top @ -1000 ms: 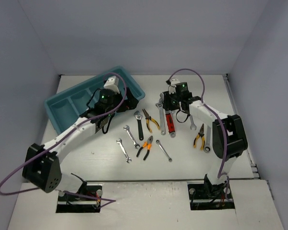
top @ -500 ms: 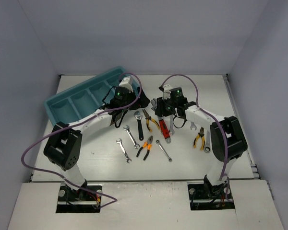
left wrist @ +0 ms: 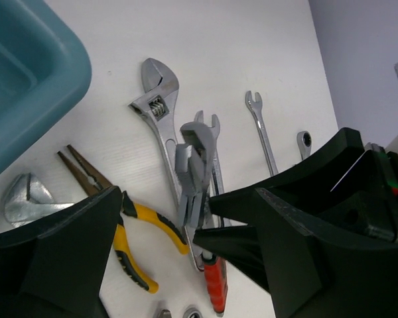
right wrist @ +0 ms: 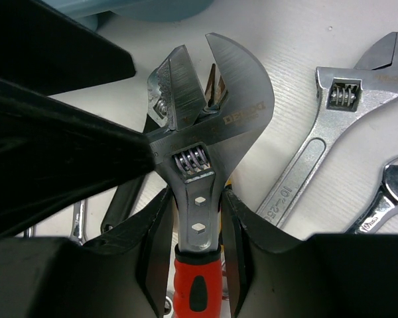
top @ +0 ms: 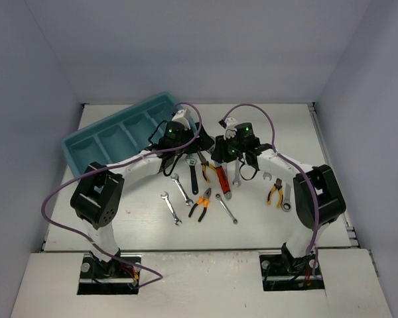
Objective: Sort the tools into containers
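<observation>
My right gripper [right wrist: 196, 209] is shut on the neck of a red-handled adjustable wrench [right wrist: 205, 119], whose jaw head points away from the wrist. In the top view the right gripper [top: 220, 161] holds the wrench [top: 227, 182] over the tools at the table's middle. My left gripper [top: 200, 147] is open and reaches in from the left, its fingers either side of the held wrench [left wrist: 194, 165]. The teal tray [top: 113, 136] of containers lies at the back left, and its corner [left wrist: 26, 79] shows in the left wrist view.
On the table lie a silver adjustable wrench [left wrist: 156, 99], yellow-handled pliers [left wrist: 129, 232], a black-handled adjustable wrench [top: 193, 175], orange pliers [top: 200, 204] and several small silver wrenches [top: 171, 207]. More pliers [top: 274, 190] lie at the right.
The left arm swung right from over the tray to the right gripper, and its jaws narrowed slightly. The right gripper moved left with the red-handled wrench.
</observation>
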You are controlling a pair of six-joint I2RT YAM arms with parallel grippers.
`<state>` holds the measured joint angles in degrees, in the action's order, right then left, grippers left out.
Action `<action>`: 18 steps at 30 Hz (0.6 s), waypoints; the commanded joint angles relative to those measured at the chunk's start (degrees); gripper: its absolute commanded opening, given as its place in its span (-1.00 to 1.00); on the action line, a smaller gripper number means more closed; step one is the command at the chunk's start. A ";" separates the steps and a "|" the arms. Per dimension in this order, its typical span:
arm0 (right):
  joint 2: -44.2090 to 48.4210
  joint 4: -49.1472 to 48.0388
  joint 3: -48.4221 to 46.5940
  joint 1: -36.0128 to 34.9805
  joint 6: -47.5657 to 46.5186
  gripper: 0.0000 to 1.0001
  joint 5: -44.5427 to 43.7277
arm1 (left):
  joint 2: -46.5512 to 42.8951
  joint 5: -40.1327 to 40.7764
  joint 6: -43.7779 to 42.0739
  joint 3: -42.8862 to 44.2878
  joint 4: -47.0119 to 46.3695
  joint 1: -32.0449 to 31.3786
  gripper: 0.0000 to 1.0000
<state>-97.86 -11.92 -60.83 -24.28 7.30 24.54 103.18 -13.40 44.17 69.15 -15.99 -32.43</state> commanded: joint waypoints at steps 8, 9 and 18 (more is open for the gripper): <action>5.05 -10.01 -1.61 -1.56 2.37 -1.00 4.50 | 3.33 -2.77 1.18 5.42 -5.72 -1.41 0.18; 5.02 -10.07 -1.66 -1.58 2.40 -1.00 4.60 | 3.50 -2.82 1.20 5.47 -5.72 -1.43 0.15; 5.30 -10.32 -1.47 -1.74 2.72 -1.00 4.74 | 2.77 -3.30 0.01 5.30 -5.80 -1.41 -0.77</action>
<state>-97.86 -13.28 -60.58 -25.60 8.97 26.44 108.97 -16.05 45.02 71.58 -17.41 -33.42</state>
